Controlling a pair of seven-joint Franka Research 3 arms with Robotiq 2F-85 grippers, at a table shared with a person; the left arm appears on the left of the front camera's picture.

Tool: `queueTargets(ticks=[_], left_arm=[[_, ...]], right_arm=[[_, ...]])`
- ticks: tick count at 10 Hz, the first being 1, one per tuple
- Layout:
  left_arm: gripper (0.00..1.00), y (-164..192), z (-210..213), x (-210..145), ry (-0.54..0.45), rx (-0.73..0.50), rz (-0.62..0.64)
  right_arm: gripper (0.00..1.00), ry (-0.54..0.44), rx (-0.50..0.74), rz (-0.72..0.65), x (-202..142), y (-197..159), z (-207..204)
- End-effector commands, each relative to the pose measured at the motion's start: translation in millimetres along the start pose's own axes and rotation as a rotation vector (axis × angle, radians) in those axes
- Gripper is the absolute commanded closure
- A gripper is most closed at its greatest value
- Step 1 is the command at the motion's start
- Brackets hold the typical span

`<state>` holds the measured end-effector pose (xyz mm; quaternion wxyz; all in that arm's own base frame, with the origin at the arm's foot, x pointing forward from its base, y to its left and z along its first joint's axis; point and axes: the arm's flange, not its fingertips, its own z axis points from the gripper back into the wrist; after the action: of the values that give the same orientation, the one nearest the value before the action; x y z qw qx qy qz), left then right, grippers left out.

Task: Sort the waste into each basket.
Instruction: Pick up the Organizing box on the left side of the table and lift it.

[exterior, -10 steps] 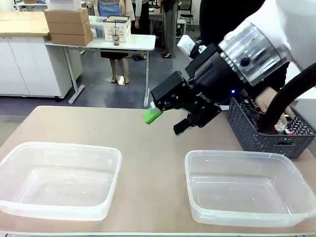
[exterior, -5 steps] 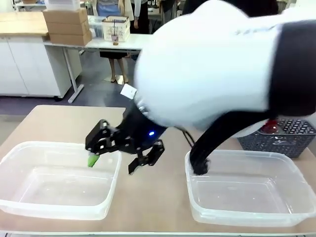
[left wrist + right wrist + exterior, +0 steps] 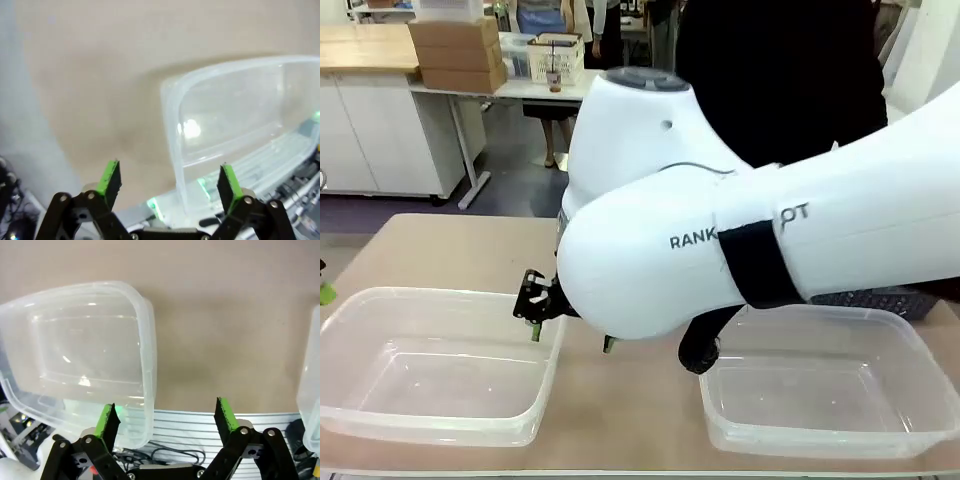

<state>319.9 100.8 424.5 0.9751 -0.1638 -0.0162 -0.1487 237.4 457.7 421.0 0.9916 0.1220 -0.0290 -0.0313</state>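
Collision is the risk: right pincer (image 3: 166, 405), spread and empty, hangs just beside the rim of the left tub (image 3: 440, 298) and could knock it across the desk (image 3: 450, 250). Left pincer (image 3: 169, 165) is spread too; right tub (image 3: 800, 312) is empty like the left.

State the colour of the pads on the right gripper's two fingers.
Bright green pads on the black two-finger right gripper; clearest in the right wrist view.
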Motion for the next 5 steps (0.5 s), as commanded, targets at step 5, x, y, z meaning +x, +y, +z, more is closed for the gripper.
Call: queueTargets(ticks=[5], left_arm=[[0.00,16,-48,-1,0.134,0.080,0.065]], right_arm=[[0.00,-0.129,-0.136,-0.086,3,30,-41]])
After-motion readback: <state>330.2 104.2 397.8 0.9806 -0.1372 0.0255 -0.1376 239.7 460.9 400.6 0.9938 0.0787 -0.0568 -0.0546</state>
